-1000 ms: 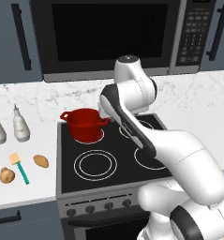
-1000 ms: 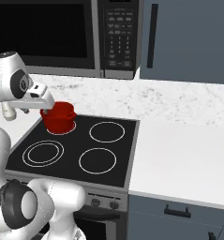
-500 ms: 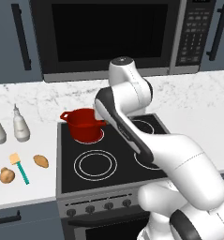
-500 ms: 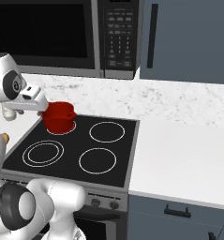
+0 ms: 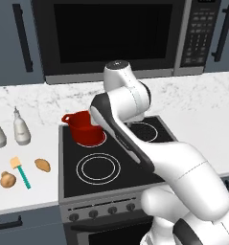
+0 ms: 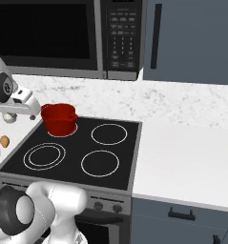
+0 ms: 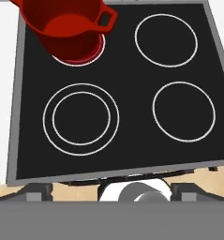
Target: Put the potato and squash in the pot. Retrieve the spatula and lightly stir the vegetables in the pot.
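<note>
While jaws stand wide apart and hold nothing, gripper point(image 7: 111, 191) looks down on stove point(image 7: 127, 122) at bottom centre of hand view. Pot point(image 5: 85, 127) on back-left burner, centre-left of left base view, empty. Lower left on counter point(image 5: 25, 153): squash point(image 5: 7, 180), spatula point(image 5: 20, 171) just right of it, potato point(image 5: 42, 165) right again, none touching.

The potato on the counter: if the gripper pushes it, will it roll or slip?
The potato looks rounded and smooth, so it probably rolls when nudged. It lies beside the spatula, which might stop it. Its small size suggests it is light.
</note>
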